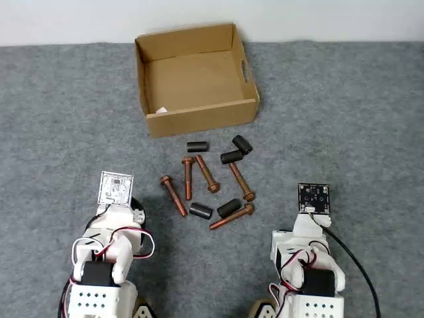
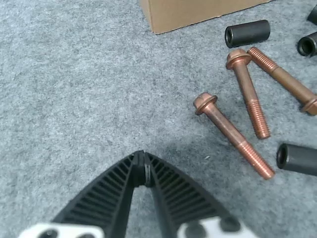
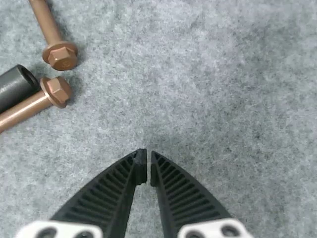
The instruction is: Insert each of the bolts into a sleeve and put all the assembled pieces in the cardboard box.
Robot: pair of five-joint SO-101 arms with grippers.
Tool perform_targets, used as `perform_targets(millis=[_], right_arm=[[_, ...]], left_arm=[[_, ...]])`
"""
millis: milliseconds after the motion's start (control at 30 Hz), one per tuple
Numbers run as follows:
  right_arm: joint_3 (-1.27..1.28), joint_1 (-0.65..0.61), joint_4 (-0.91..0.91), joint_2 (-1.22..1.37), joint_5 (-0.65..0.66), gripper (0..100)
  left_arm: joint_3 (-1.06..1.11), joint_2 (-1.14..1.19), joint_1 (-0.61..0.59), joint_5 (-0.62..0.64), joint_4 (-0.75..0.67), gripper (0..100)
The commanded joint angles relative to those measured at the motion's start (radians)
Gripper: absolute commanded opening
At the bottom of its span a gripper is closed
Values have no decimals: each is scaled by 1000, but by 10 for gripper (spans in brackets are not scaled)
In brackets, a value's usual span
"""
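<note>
High view: shows the cardboard box (image 1: 202,119) open-topped at the far side of the grey mat (image 1: 59,119), with a small white scrap (image 1: 161,110) on its floor. Places five copper bolts (image 1: 187,177) and five black sleeves (image 1: 197,146) loose on the mat between the box and the arms, every bolt bare, no sleeve threaded. Sets the left arm (image 1: 112,228) and right arm (image 1: 310,232) at the near edge, either side of the scatter. Left wrist view: gives the left gripper (image 2: 142,168) clenched, tips meeting on nothing, above bare mat; finds a nearest bolt (image 2: 232,134) close by, a second bolt (image 2: 247,91) beside it, one upper sleeve (image 2: 247,33) near the box corner and a lower sleeve (image 2: 299,158) by the nearest bolt's threaded end. Right wrist view: gives the right gripper (image 3: 148,168) clenched and holding nothing, a hairline slit between its tips; finds two hex bolt heads (image 3: 59,55) near each other and a dark sleeve end (image 3: 15,87) against one shank.
</note>
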Motion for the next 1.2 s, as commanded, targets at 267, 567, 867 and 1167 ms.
perform_targets(millis=[267,567,867,1167], right_arm=[[17,5,4,-7,3,11],[17,4,2,-7,0,11],[-112,13,2,-7,184,12],[-390,-39,22,10,176,8]], left_arm=[[-25,-6,-5,-5,-21,5],[-25,-6,-5,-5,-21,5],[-25,-6,-5,-5,-21,5],[-25,-6,-5,-5,-21,5]])
